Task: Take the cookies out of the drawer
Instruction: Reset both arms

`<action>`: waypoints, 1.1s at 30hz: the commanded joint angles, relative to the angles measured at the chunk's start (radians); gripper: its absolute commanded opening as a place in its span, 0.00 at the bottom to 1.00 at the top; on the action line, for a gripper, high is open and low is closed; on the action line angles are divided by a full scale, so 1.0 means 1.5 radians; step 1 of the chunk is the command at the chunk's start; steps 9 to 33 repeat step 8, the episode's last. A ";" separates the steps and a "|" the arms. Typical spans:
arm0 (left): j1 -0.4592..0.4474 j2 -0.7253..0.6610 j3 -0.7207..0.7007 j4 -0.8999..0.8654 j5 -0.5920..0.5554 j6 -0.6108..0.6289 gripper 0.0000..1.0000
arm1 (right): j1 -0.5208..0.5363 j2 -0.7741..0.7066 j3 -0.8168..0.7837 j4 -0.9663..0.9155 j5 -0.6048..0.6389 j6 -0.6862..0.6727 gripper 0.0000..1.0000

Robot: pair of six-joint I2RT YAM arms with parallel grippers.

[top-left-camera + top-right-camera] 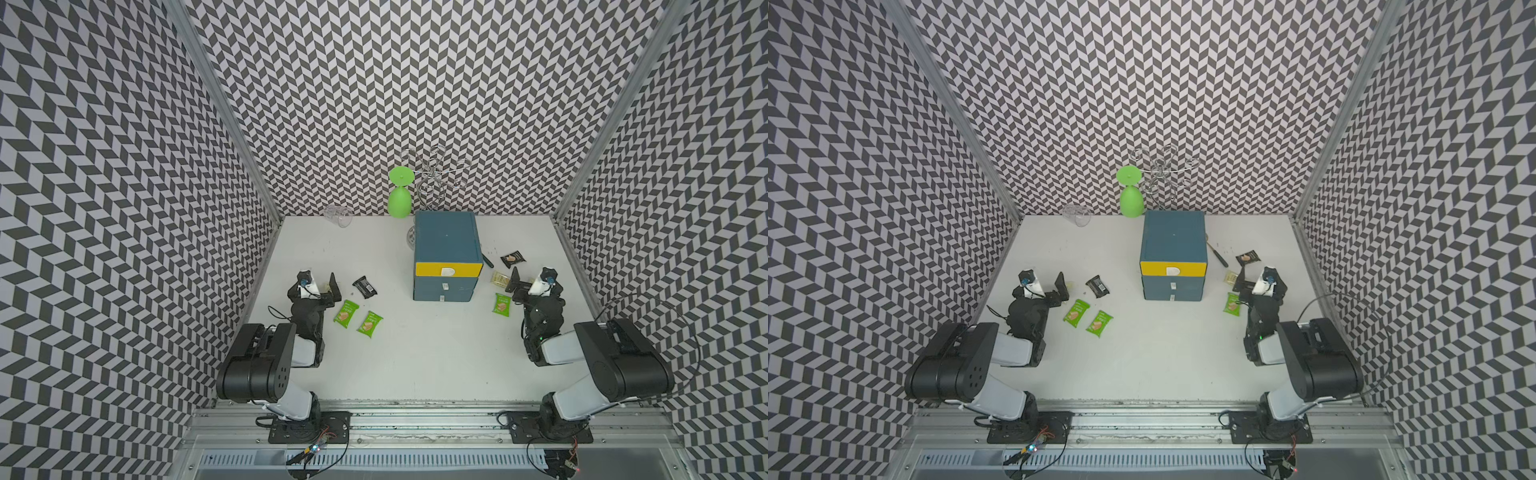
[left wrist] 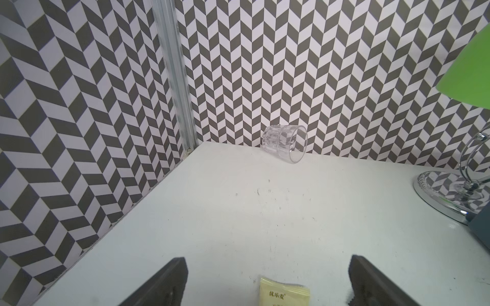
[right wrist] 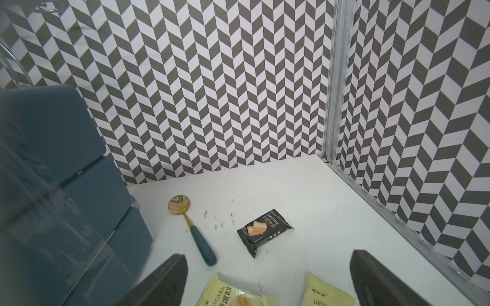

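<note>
The blue drawer cabinet (image 1: 446, 241) with a yellow top drawer (image 1: 449, 270) stands mid-table; its drawer fronts look pushed in and the insides are hidden. Cookies lie on the table: two green packets (image 1: 345, 313) (image 1: 370, 324) and a black one (image 1: 364, 286) at left; a green (image 1: 502, 304), a black (image 1: 513, 258) and pale yellow ones (image 3: 233, 292) (image 3: 328, 294) at right. My left gripper (image 2: 267, 261) is open low over a pale yellow packet (image 2: 285, 292). My right gripper (image 3: 267, 255) is open above the two yellow packets.
A clear glass (image 1: 338, 215) lies on its side at the back wall. A green goblet (image 1: 400, 195) hangs upside down on a chrome rack (image 1: 432, 174) behind the cabinet. A gold spoon with a teal handle (image 3: 196, 233) lies right of the cabinet. Patterned walls close in three sides.
</note>
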State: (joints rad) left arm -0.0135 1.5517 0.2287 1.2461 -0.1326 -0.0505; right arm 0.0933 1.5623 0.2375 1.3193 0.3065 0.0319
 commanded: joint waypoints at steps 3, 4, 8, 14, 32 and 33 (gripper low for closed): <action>-0.005 -0.006 0.010 0.002 -0.009 0.008 1.00 | -0.002 0.009 -0.005 0.044 0.005 -0.007 1.00; -0.005 -0.006 0.010 0.002 -0.009 0.009 1.00 | -0.002 0.009 -0.005 0.043 0.005 -0.008 1.00; -0.005 -0.007 0.011 -0.002 -0.009 0.008 1.00 | -0.002 0.007 -0.005 0.048 0.005 -0.008 1.00; -0.005 -0.007 0.011 -0.002 -0.009 0.008 1.00 | -0.002 0.007 -0.005 0.048 0.005 -0.008 1.00; -0.005 -0.007 0.011 -0.002 -0.009 0.008 1.00 | -0.002 0.007 -0.005 0.048 0.005 -0.008 1.00; -0.005 -0.007 0.011 -0.002 -0.009 0.008 1.00 | -0.002 0.007 -0.005 0.048 0.005 -0.008 1.00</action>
